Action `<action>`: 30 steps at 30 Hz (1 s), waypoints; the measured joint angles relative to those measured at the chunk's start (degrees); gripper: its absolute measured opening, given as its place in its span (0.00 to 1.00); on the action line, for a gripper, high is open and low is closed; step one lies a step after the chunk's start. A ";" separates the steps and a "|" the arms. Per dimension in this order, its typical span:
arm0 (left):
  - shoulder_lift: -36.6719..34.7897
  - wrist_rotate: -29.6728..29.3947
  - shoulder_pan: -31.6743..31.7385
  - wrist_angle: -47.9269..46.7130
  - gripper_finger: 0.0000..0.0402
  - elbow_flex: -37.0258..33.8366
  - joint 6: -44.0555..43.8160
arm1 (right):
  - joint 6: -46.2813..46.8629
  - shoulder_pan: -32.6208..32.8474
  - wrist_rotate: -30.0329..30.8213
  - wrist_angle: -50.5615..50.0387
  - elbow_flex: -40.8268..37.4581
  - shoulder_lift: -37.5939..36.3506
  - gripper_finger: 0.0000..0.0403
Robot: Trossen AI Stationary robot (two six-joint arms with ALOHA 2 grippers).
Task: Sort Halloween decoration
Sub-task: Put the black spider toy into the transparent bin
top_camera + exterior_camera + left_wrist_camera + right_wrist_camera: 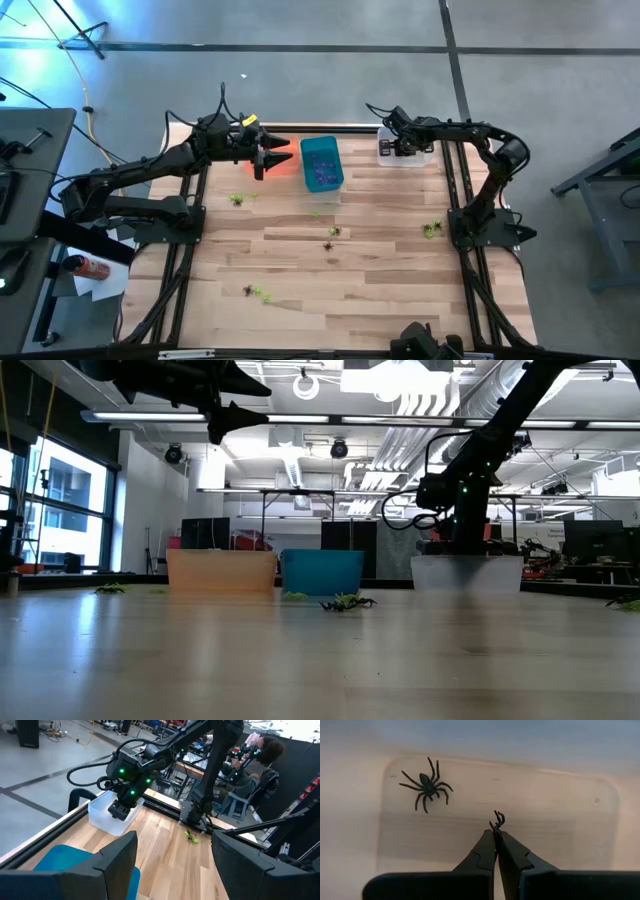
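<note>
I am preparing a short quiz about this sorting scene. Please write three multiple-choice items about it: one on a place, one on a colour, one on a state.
1. Where is the right gripper?
A. Over the clear bin
B. Over the orange bin
C. Low over the near table edge

2. What colour is the bin standing between the orange bin and the clear bin?
A. Purple
B. Teal
C. Yellow

3. How do the right gripper's jaws stand?
A. Wide open, empty
B. Shut on a black spider
C. Shut on a bin's rim

Answers:
1 A: the high view shows this arm reaching over the clear bin, and its wrist view looks down into it.
2 B: the teal bin sits in the middle of the row.
3 B: black legs stick out from the closed tips, while another black spider lies in the bin.
</note>
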 joint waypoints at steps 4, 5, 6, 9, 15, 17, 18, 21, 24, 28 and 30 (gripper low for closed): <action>0.00 0.00 0.00 -0.02 0.60 0.00 -0.90 | -0.86 -0.02 -0.29 -0.02 0.00 0.02 0.02; 0.00 0.00 0.00 -0.04 0.60 0.00 -0.89 | -0.86 -0.01 -0.35 -0.04 0.00 0.02 0.03; 0.00 0.00 0.00 -0.04 0.60 0.00 -0.87 | -0.86 0.00 -0.44 -0.04 0.00 0.03 0.05; 0.00 0.00 0.00 -0.04 0.60 0.00 -0.87 | -0.07 -0.02 -0.90 -0.12 -0.02 0.09 0.11; 0.00 0.02 0.00 -0.05 0.60 0.00 -0.88 | 0.98 0.00 -1.10 -0.98 0.35 0.15 0.28; 0.00 0.02 0.00 -0.06 0.60 0.00 -0.87 | 0.60 0.00 -1.20 -2.50 1.30 0.23 0.33; 0.00 0.02 0.00 -0.07 0.60 0.00 -0.87 | 0.58 0.00 -1.02 -3.16 1.95 0.26 0.35; 0.00 0.01 0.00 -0.07 0.60 0.00 -0.87 | -0.34 0.00 -0.57 -4.67 4.34 0.26 0.41; 0.00 -0.02 0.01 -0.07 0.60 0.00 -0.87 | -2.10 0.00 0.79 -6.90 6.75 0.26 0.44; 0.00 -0.04 0.01 -0.07 0.60 0.00 -0.87 | -6.15 0.00 1.09 -9.52 10.32 0.26 0.45; 0.00 -0.04 0.02 -0.09 0.60 0.00 -0.87 | -8.29 0.00 1.02 -10.61 12.06 0.04 0.45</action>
